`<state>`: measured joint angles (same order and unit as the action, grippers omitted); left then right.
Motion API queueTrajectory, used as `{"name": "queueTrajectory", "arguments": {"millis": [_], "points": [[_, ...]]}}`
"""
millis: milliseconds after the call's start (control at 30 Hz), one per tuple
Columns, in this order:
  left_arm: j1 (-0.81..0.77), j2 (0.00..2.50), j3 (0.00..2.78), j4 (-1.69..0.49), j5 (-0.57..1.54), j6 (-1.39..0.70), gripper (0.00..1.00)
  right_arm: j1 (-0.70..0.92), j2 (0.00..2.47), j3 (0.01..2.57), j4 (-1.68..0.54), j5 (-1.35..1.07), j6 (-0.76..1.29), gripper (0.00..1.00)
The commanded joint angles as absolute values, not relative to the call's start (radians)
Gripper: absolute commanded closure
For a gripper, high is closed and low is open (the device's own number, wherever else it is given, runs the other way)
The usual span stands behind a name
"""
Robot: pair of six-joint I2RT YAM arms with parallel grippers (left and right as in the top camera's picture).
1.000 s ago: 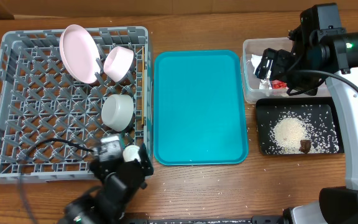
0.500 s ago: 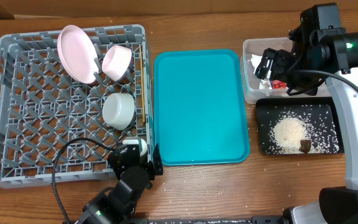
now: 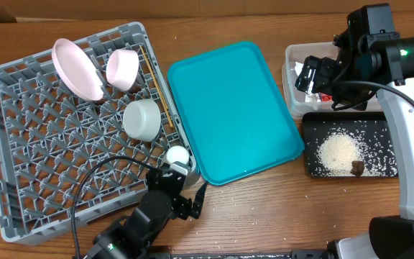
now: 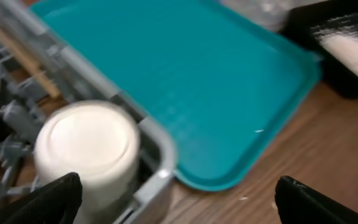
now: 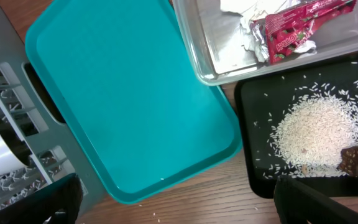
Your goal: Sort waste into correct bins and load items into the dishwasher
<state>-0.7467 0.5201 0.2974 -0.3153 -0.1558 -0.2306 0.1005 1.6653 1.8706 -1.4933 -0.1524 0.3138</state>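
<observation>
The grey dishwasher rack sits skewed at the left. It holds a large plate, two bowls, chopsticks and a small cup in its near right corner. My left gripper is open and straddles that corner, with the cup by its left finger. Over the clear bin my right gripper hangs open and empty. That bin holds the napkin and red wrapper. Rice and a brown lump lie in the black bin.
The teal serving tray lies turned at an angle between the rack and the bins, touching the rack's right wall. Stray rice grains dot the wooden table near the front edge. The right arm's white column stands at the far right.
The rack has turned counter-clockwise and the teal tray has swung with it, nudging both bins to the right. My left gripper and the cup have moved right.
</observation>
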Motion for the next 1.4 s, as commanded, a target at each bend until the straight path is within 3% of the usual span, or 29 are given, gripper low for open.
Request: {"name": "queueTrajectory", "arguments": {"millis": [0,400,667,1133,1367], "points": [[-0.753,0.517,0.4,-0.35,-0.068,-0.175,0.0,0.104,1.663,1.871,-1.489,-0.147,0.315,0.0],[-0.753,0.517,0.548,-0.393,-0.06,-0.155,0.0,0.103,1.663,1.871,-1.489,-0.147,0.315,0.0],[-0.753,0.517,0.547,-0.417,-0.115,0.083,0.0,0.103,1.663,1.871,-1.489,-0.147,0.315,0.0],[-0.725,0.512,0.496,-0.462,-0.255,-0.027,0.0,0.104,1.663,1.871,-1.489,-0.147,0.314,0.0],[-0.718,0.508,0.384,-0.316,-0.281,-0.022,0.0,0.104,1.663,1.871,-1.489,-0.147,0.314,0.0]]}}
